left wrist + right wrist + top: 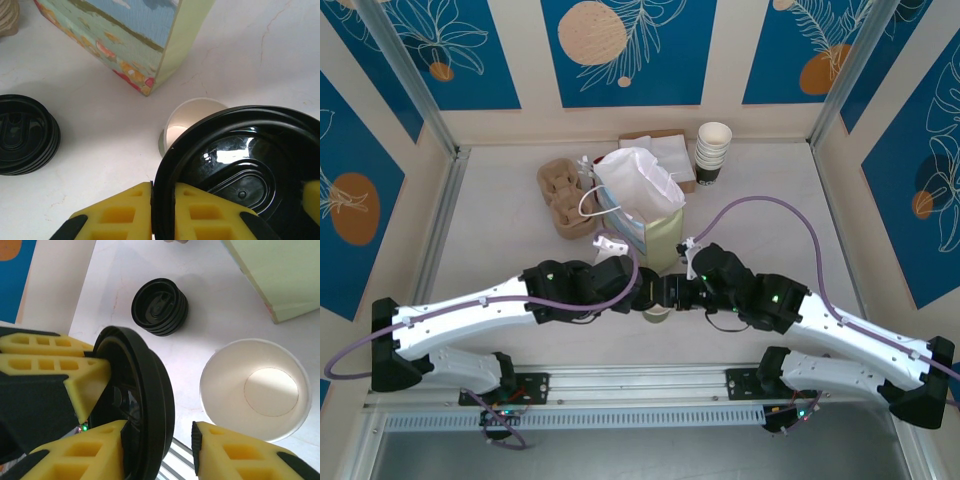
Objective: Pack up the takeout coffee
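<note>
lid (pixel 235 167): glossy black plastic | cup (pixel 255 390): matt white paper

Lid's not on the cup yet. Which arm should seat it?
Left. The left gripper is shut on the black lid at its rim, and the lid hangs partly over the open cup. The right gripper is closing on the lid's rim too, just beside the cup.

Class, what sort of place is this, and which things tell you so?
Probably a robot test bench set up as a café takeout counter: stacked paper cups, a cardboard cup carrier, and two arms bolted to the table.
</note>
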Available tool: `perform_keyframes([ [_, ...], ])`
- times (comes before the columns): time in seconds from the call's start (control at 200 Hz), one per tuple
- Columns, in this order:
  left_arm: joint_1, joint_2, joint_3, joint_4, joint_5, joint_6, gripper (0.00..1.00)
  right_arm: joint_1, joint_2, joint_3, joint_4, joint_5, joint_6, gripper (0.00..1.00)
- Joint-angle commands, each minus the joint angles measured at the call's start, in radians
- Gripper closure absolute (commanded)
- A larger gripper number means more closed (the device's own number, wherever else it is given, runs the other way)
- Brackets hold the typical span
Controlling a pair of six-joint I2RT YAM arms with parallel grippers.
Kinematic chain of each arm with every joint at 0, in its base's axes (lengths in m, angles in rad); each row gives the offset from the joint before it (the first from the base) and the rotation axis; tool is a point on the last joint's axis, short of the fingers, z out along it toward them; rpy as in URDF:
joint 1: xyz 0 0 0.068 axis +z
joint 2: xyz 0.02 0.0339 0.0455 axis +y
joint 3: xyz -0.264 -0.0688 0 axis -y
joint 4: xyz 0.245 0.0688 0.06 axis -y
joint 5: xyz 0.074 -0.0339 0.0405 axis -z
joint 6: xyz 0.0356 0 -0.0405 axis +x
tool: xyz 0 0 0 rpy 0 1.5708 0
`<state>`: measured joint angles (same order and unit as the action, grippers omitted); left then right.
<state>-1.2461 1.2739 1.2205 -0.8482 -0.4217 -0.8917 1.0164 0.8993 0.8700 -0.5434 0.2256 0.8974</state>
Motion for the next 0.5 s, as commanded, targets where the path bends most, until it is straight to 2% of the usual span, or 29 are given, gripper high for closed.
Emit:
perform_keyframes([
  [0.0, -0.02, 0.018, 0.035, 0.018, 0.013, -0.004, 0.86, -0.016, -0.003, -0.012, 0.023, -0.023, 0.005, 0.65],
  [0.12, -0.025, 0.037, 0.061, -0.004, 0.008, 0.003, 0.86, -0.03, -0.001, -0.011, 0.024, -0.028, 0.0, 0.74],
  [0.305, -0.025, 0.053, 0.083, 0.011, 0.011, 0.035, 0.85, -0.064, 0.0, -0.001, 0.004, -0.049, -0.007, 0.97],
  [0.345, -0.024, 0.052, 0.088, 0.018, 0.011, 0.051, 0.8, -0.071, -0.002, 0.004, -0.013, -0.051, -0.01, 1.0],
  [0.495, -0.025, 0.016, 0.091, 0.081, 0.034, 0.16, 0.55, -0.13, -0.014, 0.038, -0.108, -0.081, -0.026, 1.0],
])
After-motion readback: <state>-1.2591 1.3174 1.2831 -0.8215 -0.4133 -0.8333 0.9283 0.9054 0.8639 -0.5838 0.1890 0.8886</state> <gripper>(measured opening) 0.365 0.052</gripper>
